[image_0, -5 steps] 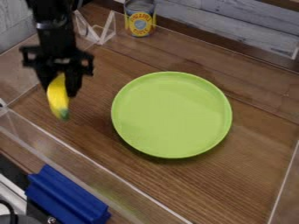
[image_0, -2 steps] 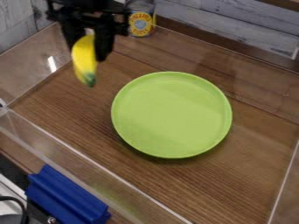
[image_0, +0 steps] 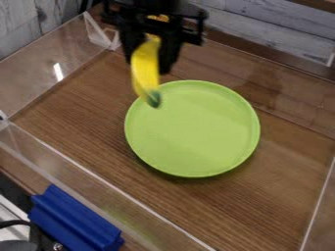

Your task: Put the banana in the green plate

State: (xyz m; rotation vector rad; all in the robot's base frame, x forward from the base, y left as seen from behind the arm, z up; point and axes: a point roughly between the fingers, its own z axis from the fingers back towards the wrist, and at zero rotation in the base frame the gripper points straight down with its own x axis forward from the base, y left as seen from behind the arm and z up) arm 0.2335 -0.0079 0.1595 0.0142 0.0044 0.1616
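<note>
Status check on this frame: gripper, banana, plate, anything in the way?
Gripper shut on banana, hanging above the far-left rim of green plate. Plate bare. Nothing in the way.

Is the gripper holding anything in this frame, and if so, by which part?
Yes. The gripper is shut on the banana, gripping its upper end; the rest hangs down, lower tip over the far-left rim of the green plate.
</note>
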